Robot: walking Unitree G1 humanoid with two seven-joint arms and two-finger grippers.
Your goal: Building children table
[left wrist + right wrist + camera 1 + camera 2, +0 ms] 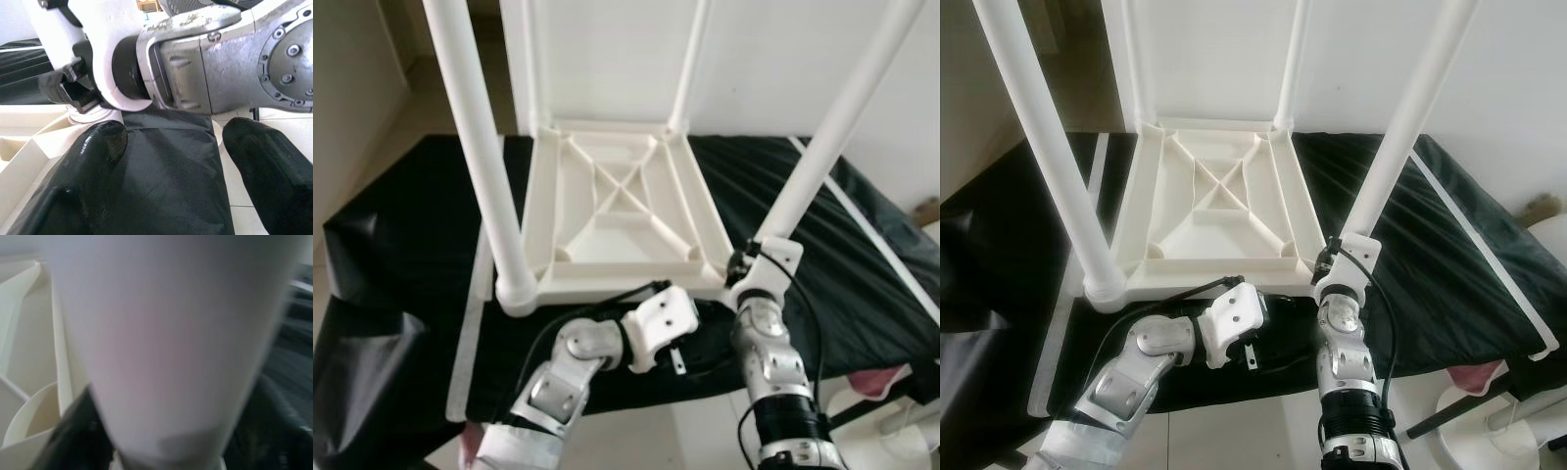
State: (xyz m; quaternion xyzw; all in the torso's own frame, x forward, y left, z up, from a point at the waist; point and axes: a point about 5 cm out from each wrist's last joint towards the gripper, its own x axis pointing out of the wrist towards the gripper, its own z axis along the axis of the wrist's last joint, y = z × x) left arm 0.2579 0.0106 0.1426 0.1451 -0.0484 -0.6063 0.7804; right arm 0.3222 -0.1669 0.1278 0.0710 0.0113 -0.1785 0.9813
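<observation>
A white children's table lies upside down on a black cloth, with its legs pointing up. My right gripper is at the base of the near right leg, where it enters the corner socket, and is shut on it. In the right wrist view that leg stands very close, with a black finger on each side of it. My left gripper is open just in front of the tabletop's near edge, over the cloth, pointing at my right wrist. Nothing lies between its fingers.
The near left leg and two far legs stand in their sockets. The black cloth covers the whole work surface. A loose white strip lies at the left and a white rail at the right. A wall stands behind.
</observation>
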